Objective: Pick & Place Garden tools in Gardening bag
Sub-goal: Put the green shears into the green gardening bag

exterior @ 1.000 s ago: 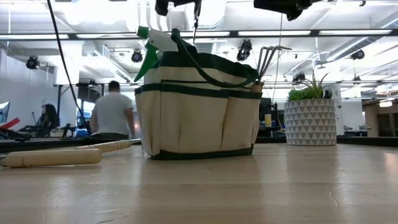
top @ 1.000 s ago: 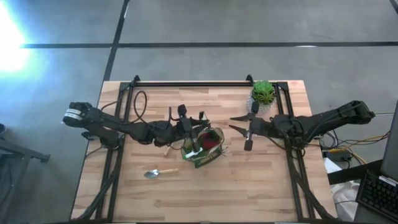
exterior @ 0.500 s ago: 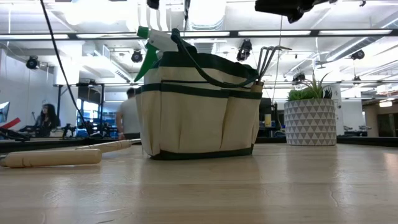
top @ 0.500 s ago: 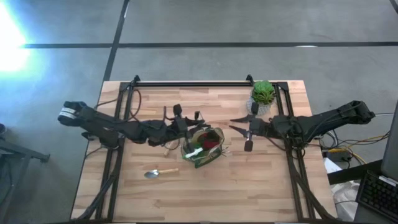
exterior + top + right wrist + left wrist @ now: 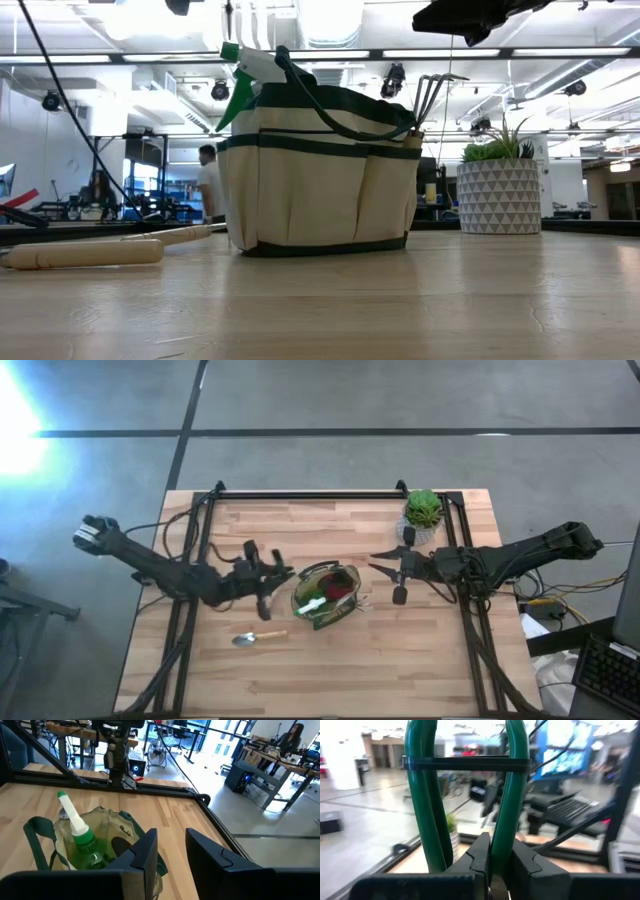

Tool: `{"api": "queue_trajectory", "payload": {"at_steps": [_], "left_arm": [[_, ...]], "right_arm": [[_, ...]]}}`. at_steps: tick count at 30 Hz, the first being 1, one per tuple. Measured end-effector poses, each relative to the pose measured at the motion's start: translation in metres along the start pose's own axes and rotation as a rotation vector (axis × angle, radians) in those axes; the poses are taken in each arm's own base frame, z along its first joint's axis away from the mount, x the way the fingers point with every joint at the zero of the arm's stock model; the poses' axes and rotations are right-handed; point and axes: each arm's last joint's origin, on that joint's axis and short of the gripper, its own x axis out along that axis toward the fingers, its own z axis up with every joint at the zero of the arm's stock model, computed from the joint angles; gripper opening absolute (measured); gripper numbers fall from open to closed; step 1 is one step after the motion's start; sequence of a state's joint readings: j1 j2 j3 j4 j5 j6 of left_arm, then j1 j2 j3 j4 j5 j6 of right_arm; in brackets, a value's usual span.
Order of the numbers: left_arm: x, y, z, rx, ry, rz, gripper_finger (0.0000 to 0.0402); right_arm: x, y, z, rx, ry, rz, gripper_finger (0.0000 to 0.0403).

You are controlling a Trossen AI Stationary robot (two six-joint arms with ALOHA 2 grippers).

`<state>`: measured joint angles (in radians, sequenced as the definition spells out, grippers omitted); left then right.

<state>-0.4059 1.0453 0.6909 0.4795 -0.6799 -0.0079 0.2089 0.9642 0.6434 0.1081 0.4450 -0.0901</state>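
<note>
Left gripper (image 5: pixel 264 577) is over the table just left of the gardening bag (image 5: pixel 322 610) and clear of it. Its jaws are pinched on a green-handled tool (image 5: pixel 422 795). The left wrist view shows two glossy green handles standing up from between the fingers, with a dark band across them near the top. I can't see the tool's working end.

Right gripper (image 5: pixel 398 573) is on the other side of the bag, near it but not touching. Its jaws are spread with a clear gap and nothing between them.

The bag sits upright at mid-table with its mouth open.
- A green spray bottle (image 5: pixel 82 840) with a white nozzle lies inside, the nozzle poking past the rim.
- A red piece (image 5: pixel 341 589) is next to the bottle, also inside.
- The fork (image 5: pixel 433 88) is in the bag on the plant side, its tines sticking up above the rim.

The trowel (image 5: pixel 256 637) lies flat on the table, outside the bag and near its left front corner. In the low view its wooden handle is apart from the bag wall.

A green plant in a white patterned pot (image 5: pixel 498 196) stands at the back right of the table, well apart from the bag.

I can't make out any writing or brand on the bag or the bottle.

In the room behind there is one person (image 5: pixel 208 183) standing beyond the table, and another person (image 5: pixel 289 736) at a desk in the right wrist view.
</note>
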Motion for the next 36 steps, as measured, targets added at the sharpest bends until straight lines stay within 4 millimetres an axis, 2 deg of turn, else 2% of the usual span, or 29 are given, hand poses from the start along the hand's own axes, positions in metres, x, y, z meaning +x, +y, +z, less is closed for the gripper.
{"api": "queue_trajectory", "payload": {"at_steps": [6, 13, 19, 27, 36], "left_arm": [[-0.022, 0.004, -0.026, -0.087, -0.09, -0.05, 0.0036], [-0.035, 0.009, -0.054, -0.163, -0.126, -0.078, 0.0036], [-0.037, 0.008, -0.066, -0.2, -0.088, -0.091, 0.0036], [-0.041, -0.005, -0.078, -0.196, -0.028, -0.149, 0.0036], [-0.03, -0.02, -0.099, -0.256, 0.007, -0.132, 0.0036]], "right_arm": [[0.0, 0.0, 0.0, 0.006, -0.001, -0.001, 0.0083], [0.0, 0.0, 0.0, 0.013, -0.001, -0.002, 0.008], [0.0, 0.0, 0.0, 0.013, -0.001, -0.002, 0.0086], [0.0, 0.0, 0.0, 0.013, -0.001, -0.002, 0.0075], [0.0, 0.0, 0.0, 0.018, -0.001, -0.002, 0.0079]]}}
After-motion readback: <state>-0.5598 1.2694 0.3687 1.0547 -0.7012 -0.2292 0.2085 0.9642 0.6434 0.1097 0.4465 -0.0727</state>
